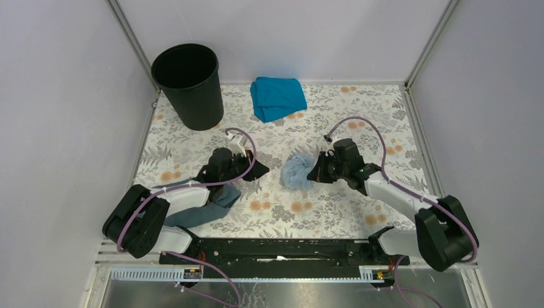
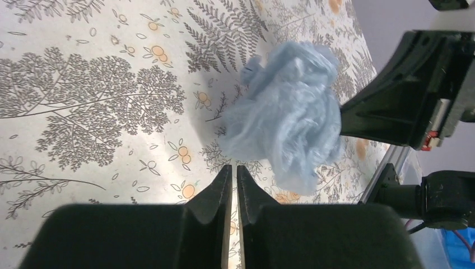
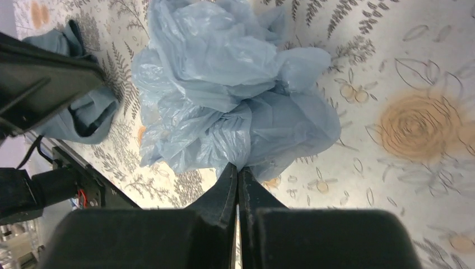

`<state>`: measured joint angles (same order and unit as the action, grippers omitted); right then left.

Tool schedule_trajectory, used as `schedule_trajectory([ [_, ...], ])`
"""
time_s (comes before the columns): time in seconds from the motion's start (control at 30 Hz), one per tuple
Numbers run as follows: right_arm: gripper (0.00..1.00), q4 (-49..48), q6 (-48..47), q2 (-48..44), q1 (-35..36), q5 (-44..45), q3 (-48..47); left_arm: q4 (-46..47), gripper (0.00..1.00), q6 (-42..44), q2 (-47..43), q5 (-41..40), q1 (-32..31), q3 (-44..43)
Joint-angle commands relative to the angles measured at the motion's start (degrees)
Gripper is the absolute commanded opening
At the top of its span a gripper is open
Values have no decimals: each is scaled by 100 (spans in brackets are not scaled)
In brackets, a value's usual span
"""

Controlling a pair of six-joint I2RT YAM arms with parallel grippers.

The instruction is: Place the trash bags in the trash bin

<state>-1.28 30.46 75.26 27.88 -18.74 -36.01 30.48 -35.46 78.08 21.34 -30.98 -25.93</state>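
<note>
Plastic and cloth, mostly
The trash bag (image 3: 235,101) is thin, crinkly, slightly shiny film, the trash bin (image 1: 188,86) is ribbed black plastic, and the teal cloth (image 1: 277,97) looks soft and matt.

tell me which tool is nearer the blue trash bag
Right. The right tool is shut on the edge of the trash bag; the left tool sits on its other side, not touching it.

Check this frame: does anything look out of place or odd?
The left hand is shut on nothing; the trash bag lies just past its tips, untouched by it, pinched only by the right hand.
</note>
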Motion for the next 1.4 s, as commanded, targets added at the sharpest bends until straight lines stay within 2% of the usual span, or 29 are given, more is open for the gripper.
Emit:
schedule_trajectory([
  [0.0,0,793,-403,-699,33,451,134,632,7,-141,-286,-93,111,163],
  [0.17,0,1328,-778,-1177,29,706,54,382,6,-85,-513,-6,164,149],
  [0.2,0,1268,-822,-1241,33,505,94,289,13,-10,-508,165,165,66],
  [0.23,0,1129,-848,-1256,33,236,135,254,26,22,-482,457,165,-25],
  [0.33,0,615,-884,-1162,44,-611,275,414,77,-223,-345,1262,74,-308],
  [0.4,0,331,-888,-1024,90,-921,306,305,95,-181,-266,1373,-193,-560],
  [0.43,0,232,-906,-946,139,-989,294,65,98,-80,-200,1279,-371,-732],
  [0.57,0,-67,-919,-677,331,-1073,190,-693,99,-9,330,554,-687,-1282],
  [0.7,0,-182,-886,-665,457,-1067,227,-1305,90,58,859,-70,-780,-1715],
  [0.83,0,-178,-924,-690,475,-1051,292,-1114,88,34,1194,95,-924,-1826],
  [0.9,0,-132,-958,-667,477,-1046,285,-1141,77,70,1329,141,-984,-1895],
  [1.0,0,-117,-964,-654,478,-1040,316,-1182,44,77,1302,-41,-999,-1848],
  [1.07,0,-66,-961,-668,478,-996,358,-1286,28,153,1048,-444,-962,-1750],
  [1.23,0,690,-800,-835,478,-231,465,-1513,10,390,137,-960,-468,-1443],
  [1.37,0,882,-608,-981,477,-23,644,-1251,7,209,-571,-620,180,-997],
])
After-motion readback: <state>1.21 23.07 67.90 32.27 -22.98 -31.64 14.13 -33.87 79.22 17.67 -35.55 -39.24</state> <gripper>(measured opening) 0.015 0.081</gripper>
